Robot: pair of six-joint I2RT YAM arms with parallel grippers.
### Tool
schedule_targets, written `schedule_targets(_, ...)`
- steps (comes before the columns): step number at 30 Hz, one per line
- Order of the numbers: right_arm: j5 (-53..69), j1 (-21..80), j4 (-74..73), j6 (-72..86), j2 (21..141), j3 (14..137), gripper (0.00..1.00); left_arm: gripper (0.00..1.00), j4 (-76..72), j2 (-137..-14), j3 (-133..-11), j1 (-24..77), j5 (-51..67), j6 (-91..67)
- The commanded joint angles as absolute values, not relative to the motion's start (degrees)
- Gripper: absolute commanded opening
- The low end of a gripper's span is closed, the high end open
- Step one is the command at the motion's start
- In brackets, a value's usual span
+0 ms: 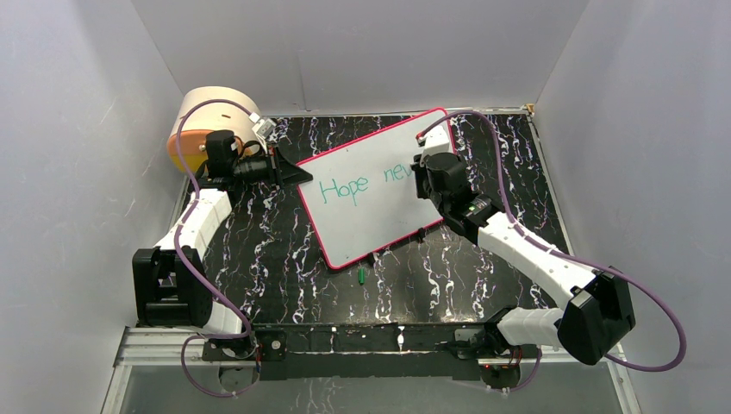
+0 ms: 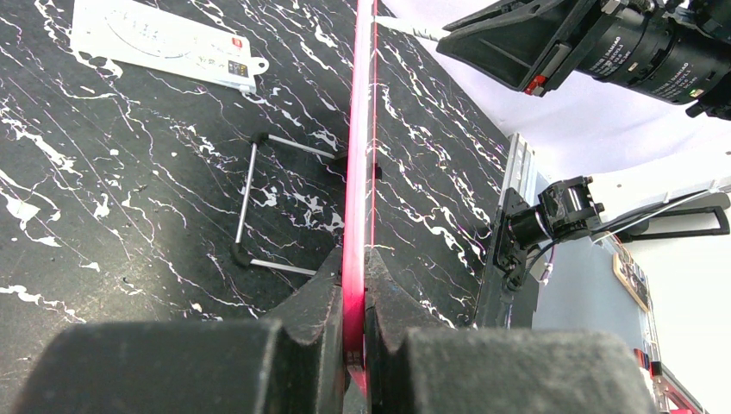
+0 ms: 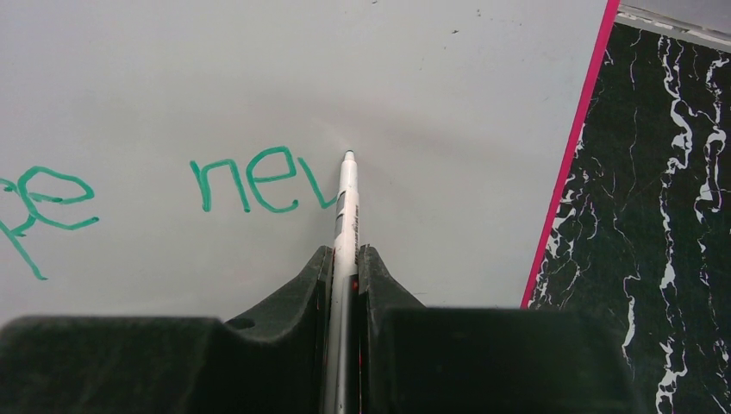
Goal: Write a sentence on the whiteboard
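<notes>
Now the right gripper (image 3: 346,259) clamps the pen (image 3: 347,194), tip on the whiteboard (image 3: 431,86) just after the sentence (image 3: 259,181); the left gripper (image 2: 353,263) pinches its rim (image 2: 358,129).

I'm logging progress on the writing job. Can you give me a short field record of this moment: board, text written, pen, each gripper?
board: whiteboard, turned at an angle on the table
text: sentence reads "Hope nev" in teal-green, unfinished
pen: pen, tip at the board just right of the "v"
left gripper: left gripper shut on the whiteboard's pink rim
right gripper: right gripper shut on the pen
loose item: small green object, possibly the pen's cap, on the table by the board's near edge
</notes>
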State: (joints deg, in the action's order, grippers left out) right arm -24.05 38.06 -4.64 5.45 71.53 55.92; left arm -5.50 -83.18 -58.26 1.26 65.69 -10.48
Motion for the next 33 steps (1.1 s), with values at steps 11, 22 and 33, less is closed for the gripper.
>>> schedule_targets(11,-23.7,37.3,-4.1,4.4,67.6,57.6,0.00,0.00,-0.3,-85.6,-57.0,3.8,58.5,-3.8)
schedule_targets(22,-20.8,35.3,-4.8,5.0,66.4,55.0,0.00,0.00,-0.4,-85.4,-56.8,3.8,58.3,-3.7)
schedule_targets(33,-18.1,34.6,-3.5,5.3,68.6,54.8,0.00,0.00,1.2,-85.6,-57.0,3.8,58.4,-3.6)
